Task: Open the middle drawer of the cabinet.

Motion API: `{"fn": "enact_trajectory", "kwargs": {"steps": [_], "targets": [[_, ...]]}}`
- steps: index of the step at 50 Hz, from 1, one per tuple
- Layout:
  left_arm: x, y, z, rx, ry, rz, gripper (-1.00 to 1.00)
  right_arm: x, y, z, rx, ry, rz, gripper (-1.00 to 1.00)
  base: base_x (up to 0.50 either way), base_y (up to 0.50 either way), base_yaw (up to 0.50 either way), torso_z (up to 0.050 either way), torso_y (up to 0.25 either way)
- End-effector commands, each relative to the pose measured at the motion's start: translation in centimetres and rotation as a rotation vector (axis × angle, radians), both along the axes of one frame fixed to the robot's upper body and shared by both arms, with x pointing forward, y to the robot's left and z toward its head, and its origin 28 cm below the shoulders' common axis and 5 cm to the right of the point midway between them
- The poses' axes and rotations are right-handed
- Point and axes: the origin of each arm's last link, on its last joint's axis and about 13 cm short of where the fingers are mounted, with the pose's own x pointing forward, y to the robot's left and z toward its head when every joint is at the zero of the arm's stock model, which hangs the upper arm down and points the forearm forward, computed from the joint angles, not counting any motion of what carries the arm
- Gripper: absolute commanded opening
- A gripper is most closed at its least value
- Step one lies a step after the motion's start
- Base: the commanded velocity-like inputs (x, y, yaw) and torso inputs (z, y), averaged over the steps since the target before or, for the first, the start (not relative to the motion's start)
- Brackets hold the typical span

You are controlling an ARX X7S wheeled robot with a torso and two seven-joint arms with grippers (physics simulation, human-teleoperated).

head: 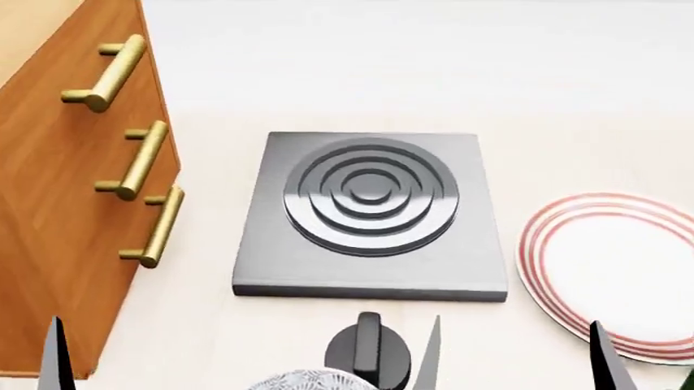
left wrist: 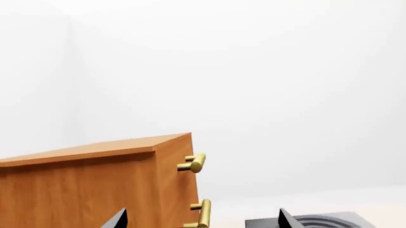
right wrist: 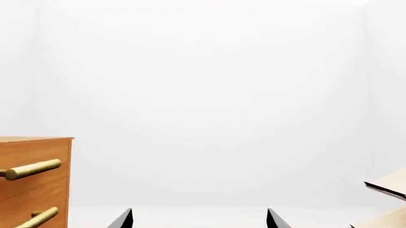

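The cabinet [head: 44, 244] stands at the left of the head view, its three brass handles facing the burner. The middle drawer [head: 78, 172] looks flush with the cabinet face, and its handle [head: 136, 160] is the second of the three. My left gripper [left wrist: 201, 219] is open and empty. It is short of the cabinet's near corner, with the middle handle [left wrist: 204, 213] showing between its fingertips but farther off. One left fingertip [head: 54, 349] shows in the head view. My right gripper [head: 515, 353] is open and empty, near the burner's front right. The cabinet's corner [right wrist: 35, 190] shows in the right wrist view.
A grey burner plate [head: 260, 268] with a black knob [head: 369, 349] lies beside the cabinet. A white plate with red rings [head: 607, 268] lies to its right. A pale wooden rack [right wrist: 387, 187] shows at the right wrist view's edge. White walls stand behind.
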Motion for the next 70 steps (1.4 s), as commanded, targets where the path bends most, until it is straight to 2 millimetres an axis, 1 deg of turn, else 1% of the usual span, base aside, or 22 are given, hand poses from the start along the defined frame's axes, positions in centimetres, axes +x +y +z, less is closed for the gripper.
{"fn": "enact_trajectory", "kwargs": {"steps": [1, 15, 29, 33, 36, 37, 38, 39, 40, 42, 43, 44, 45, 47, 51, 56, 58, 59, 62, 63, 65, 70], "targets": [[-0.1, -0.1, 0.0, -0.001, -0.002, -0.002, 1.0, -0.1, 0.0, 0.1, 0.011, -0.005, 0.004, 1.0, 0.19, 0.5, 0.0, 0.0, 0.0], [-0.2, -0.1, 0.0, 0.002, 0.003, -0.005, 1.0, -0.3, 0.0, 0.2, 0.033, -0.029, 0.027, 1.0, 0.47, 0.03, 0.0, 0.0, 0.0], [0.0, -0.2, -0.1, 0.009, 0.013, -0.012, 1.0, -0.2, -0.1, 0.3, 0.026, -0.04, 0.016, 1.0, 0.0, 0.0, 0.0, 0.0, 0.0], [0.6, -0.4, 0.9, 0.026, 0.022, -0.005, 1.0, -0.1, -0.1, 0.3, 0.031, -0.037, 0.015, 1.0, 0.0, 0.0, 0.0, 0.0, 0.0], [2.7, -0.5, 2.3, 0.223, 0.023, 0.034, 1.0, -0.1, -0.3, 0.2, 0.046, -0.044, 0.0, 1.0, 0.0, 0.0, 0.0, 0.0, 0.0], [3.4, -0.6, 2.6, 0.265, 0.031, 0.036, 1.0, -0.1, -0.4, 0.3, 0.087, -0.056, 0.01, 1.0, 0.0, 0.0, 0.0, 0.0, 0.0], [3.4, -0.6, 2.7, 0.265, 0.031, 0.036, 1.0, -0.2, -0.5, 0.3, 0.087, -0.056, 0.01, 1.0, 0.0, 0.0, 0.0, 0.0, 0.0], [5.5, -0.8, 3.3, 0.388, 0.077, 0.049, 1.0, -0.2, -0.6, 0.3, 0.045, -0.066, -0.016, 1.0, 0.0, 0.0, 0.0, 0.0, 0.0], [6.8, -1.0, 4.1, 0.433, 0.061, 0.064, 1.0, -0.1, -0.5, 0.1, 0.039, -0.055, -0.016, 1.0, 0.0, 0.0, 0.0, 0.0, 0.0], [8.4, -1.1, 4.6, 0.468, 0.075, 0.066, 1.0, 0.0, -0.5, 0.2, 0.056, -0.044, -0.003, 1.0, 0.0, 0.0, 0.0, 0.0, 0.0], [10.8, -1.2, 5.0, 0.572, 0.084, 0.122, 1.0, 0.0, -0.5, 0.0, 0.05, -0.034, -0.001, 1.0, 0.0, 0.0, 0.0, 0.0, 0.0], [12.2, -1.4, 5.1, 0.617, 0.111, 0.094, 1.0, 0.0, -0.5, 0.1, 0.053, -0.032, 0.005, 1.0, 0.0, 0.0, 0.0, 0.0, 0.0], [14.1, -1.5, 5.2, 0.706, 0.109, 0.154, 1.0, -0.1, -0.6, 0.1, 0.05, -0.033, 0.01, 1.0, 0.0, 0.0, 0.0, 0.0, 0.0], [16.1, -1.7, 5.6, 0.774, 0.096, 0.204, 1.0, -0.1, -0.6, 0.1, 0.052, -0.034, 0.01, 1.0, 0.0, 0.0, 0.0, 0.0, 0.0], [20.4, -2.4, 6.4, 0.988, 0.078, 0.289, 1.0, -0.1, -0.7, 0.1, 0.048, -0.03, 0.012, 1.0, 0.0, 0.0, 0.0, 0.0, 0.0], [23.1, -3.1, 7.2, 1.159, 0.06, 0.347, 1.0, -0.2, -0.8, 0.1, 0.053, -0.03, 0.012, 1.0, 0.0, 0.0, 0.0, 0.0, 0.0], [23.8, -3.1, 7.5, 1.178, 0.061, 0.362, 1.0, -0.2, -0.8, 0.1, 0.053, -0.03, 0.012, 1.0, 0.0, 0.0, 0.0, 0.0, 0.0], [24.9, -3.1, 7.7, 1.222, 0.067, 0.392, 1.0, -0.2, -0.8, 0.1, 0.053, -0.03, 0.012, 1.0, 0.0, 0.0, 0.0, 0.0, 0.0], [26.8, -2.8, 7.6, 1.31, 0.088, 0.438, 1.0, -0.3, -0.8, 0.1, 0.05, -0.032, 0.017, 1.0, 0.0, 0.0, 0.0, 0.0, 0.0], [27.8, -2.9, 7.6, 1.347, 0.095, 0.436, 1.0, -0.3, -0.8, 0.1, 0.051, -0.033, 0.018, 1.0, 0.0, 0.0, 0.0, 0.0, 0.0], [29.1, -2.4, 7.1, 1.383, 0.144, 0.448, 1.0, -0.3, -0.8, 0.1, 0.052, -0.032, 0.015, 1.0, 0.0, 0.0, 0.0, 0.0, 0.0], [29.3, -1.5, 6.2, 1.454, 0.209, 0.478, 1.0, -0.3, -0.9, 0.1, 0.055, -0.034, 0.018, 1.0, 0.0, 0.0, 0.0, 0.0, 0.0]]}}
